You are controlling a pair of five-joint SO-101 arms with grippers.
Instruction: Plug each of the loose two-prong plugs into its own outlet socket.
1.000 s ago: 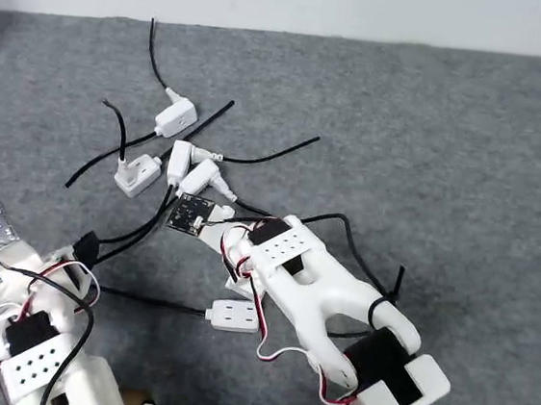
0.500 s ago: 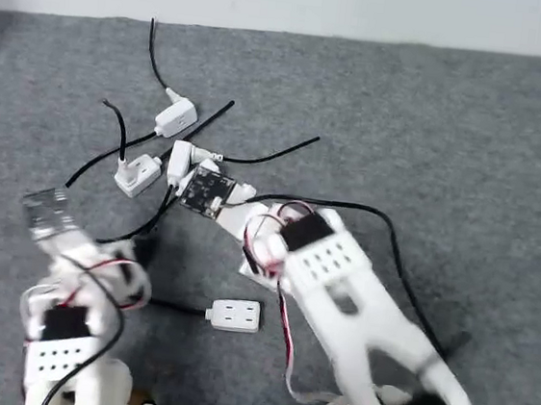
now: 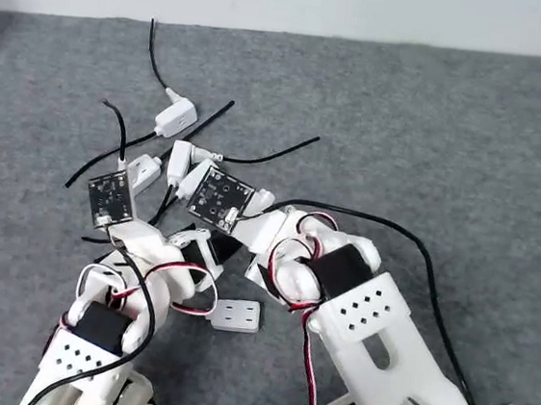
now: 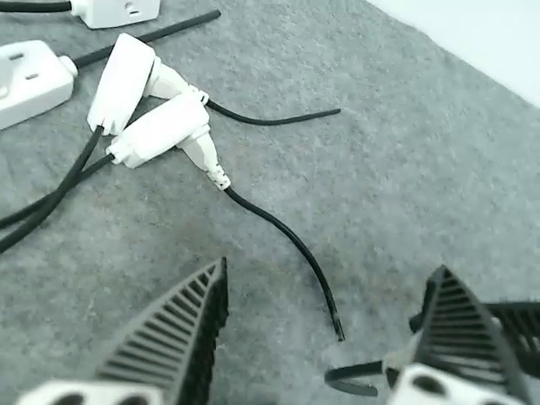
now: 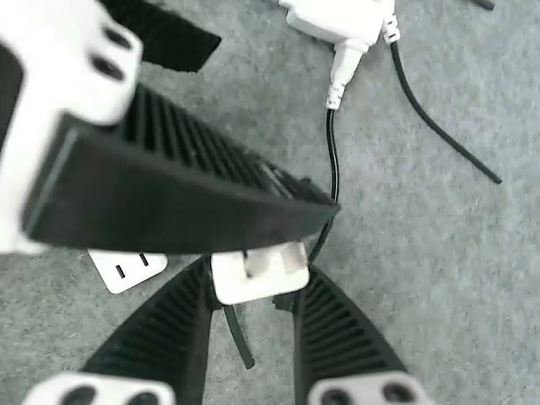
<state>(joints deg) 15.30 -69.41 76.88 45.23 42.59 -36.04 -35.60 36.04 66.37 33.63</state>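
My right gripper (image 5: 253,280) is shut on a white two-prong plug (image 5: 253,272), held low over the grey carpet. A white outlet socket (image 5: 126,270) lies just beside it, and in the high view this outlet socket (image 3: 236,315) sits between the two arms. My left gripper (image 4: 331,270) is open with nothing in it. One of its black fingers (image 5: 177,190) crosses close over the held plug. Two more white plugs (image 4: 126,80) (image 4: 160,131) lie side by side beyond it, at the plugs (image 3: 180,162) (image 3: 196,177) in the high view.
Two other white outlets (image 3: 176,115) (image 3: 141,172) on black cords lie at the back left. Loose black cables (image 3: 275,155) run across the carpet around the plugs. A cut cable end (image 4: 337,331) lies near my left gripper. The carpet (image 3: 470,146) stretches bare to the right.
The left arm has swung from the far left in toward the middle, close beside the right gripper. The right arm has lifted higher. The outlet between them has stayed put.
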